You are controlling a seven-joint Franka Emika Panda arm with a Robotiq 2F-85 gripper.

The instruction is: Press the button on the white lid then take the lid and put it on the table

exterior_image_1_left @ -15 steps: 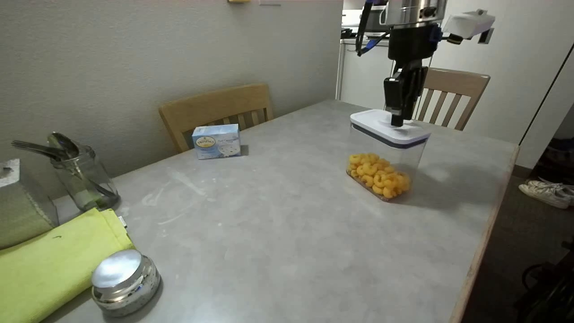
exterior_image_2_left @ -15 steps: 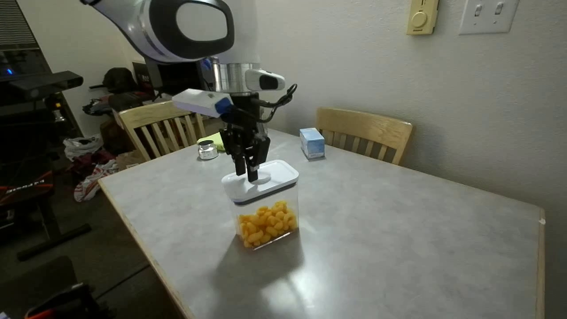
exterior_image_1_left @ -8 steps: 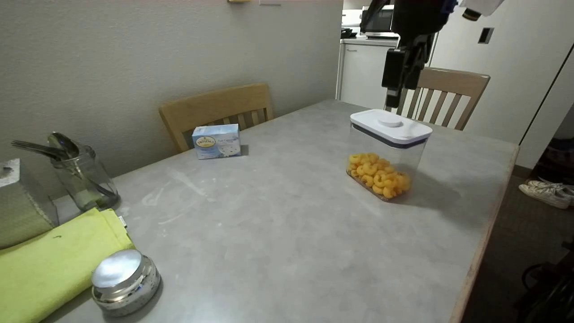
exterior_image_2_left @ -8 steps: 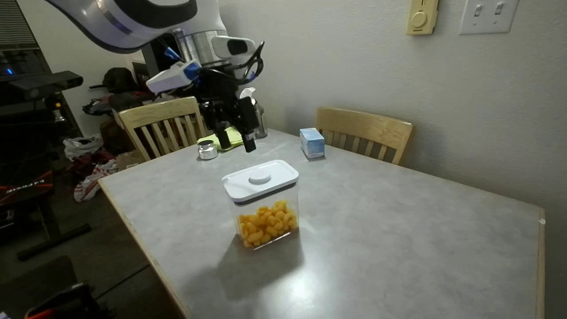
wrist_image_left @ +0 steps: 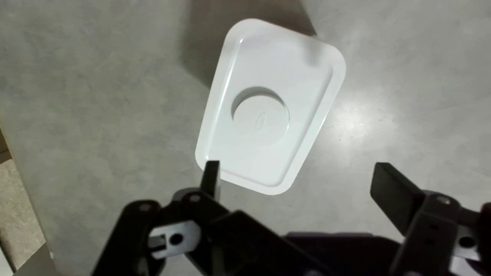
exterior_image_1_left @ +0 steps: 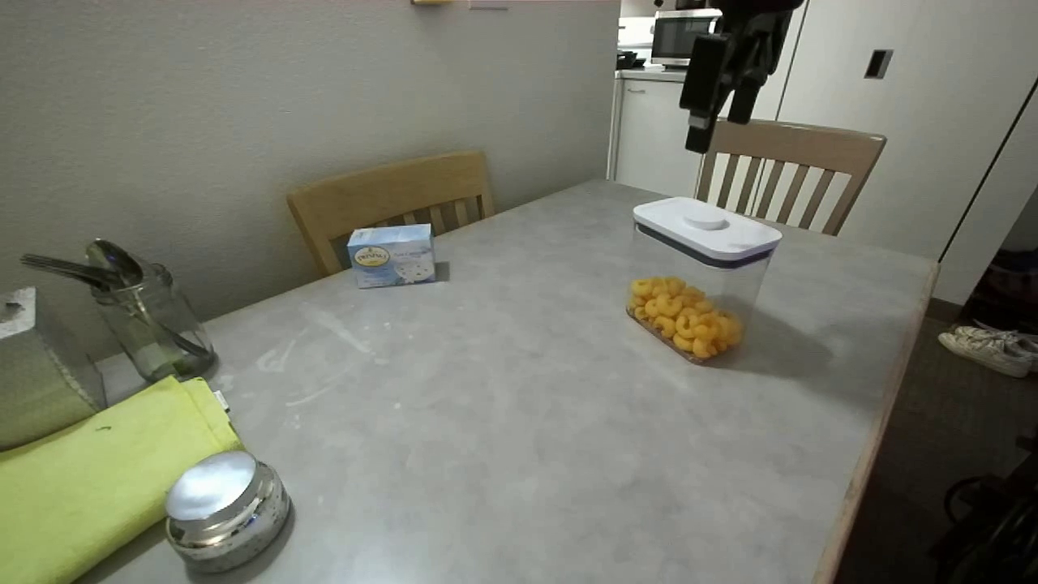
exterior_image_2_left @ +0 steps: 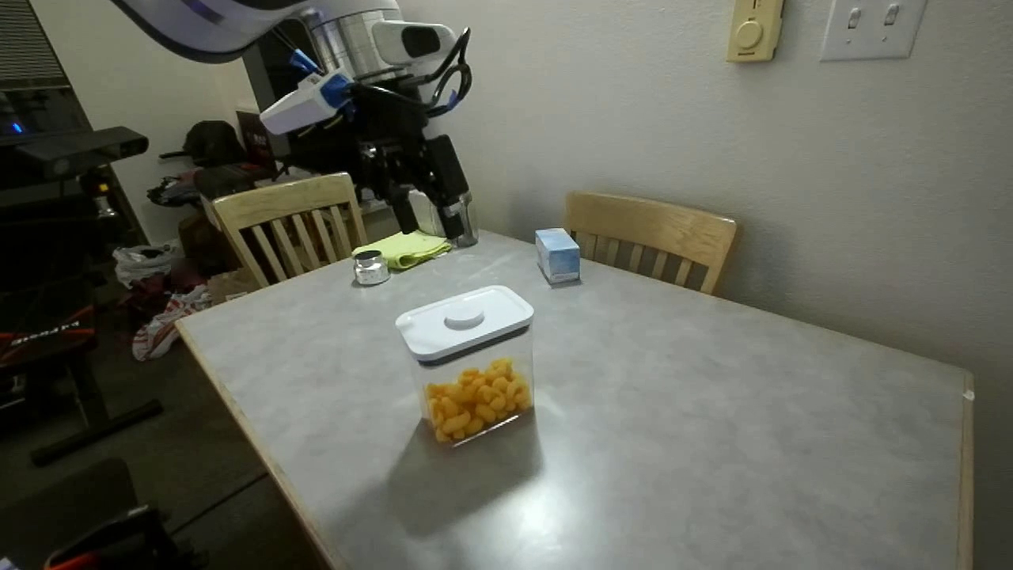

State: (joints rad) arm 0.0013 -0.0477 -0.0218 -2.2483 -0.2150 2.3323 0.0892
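The white lid [wrist_image_left: 276,65] sits on a clear container of yellow puffed food [exterior_image_2_left: 475,396], which stands upright on the grey table [exterior_image_1_left: 486,405]. At the lid's centre the round white button [wrist_image_left: 261,119] is raised above the surface; in both exterior views the button [exterior_image_2_left: 464,317] also sticks up. My gripper [exterior_image_2_left: 430,231] hangs above the lid and off to one side, touching nothing. Seen from the wrist, the fingers are spread wide with only bare table and a corner of the lid showing between them. One fingertip [wrist_image_left: 213,168] overlaps the lid's near corner in that picture.
A blue tea box [exterior_image_1_left: 393,255] stands near the wall side. A silver round tin [exterior_image_1_left: 227,511], a yellow-green cloth [exterior_image_1_left: 113,470] and a glass jar of cutlery [exterior_image_1_left: 154,324] are grouped at one end. Wooden chairs [exterior_image_2_left: 657,237] stand along the table edges.
My gripper has risen from the lid, where a fingertip was at the button, and drawn back. Its fingers have spread apart. The button is now uncovered; container and lid have not shifted.
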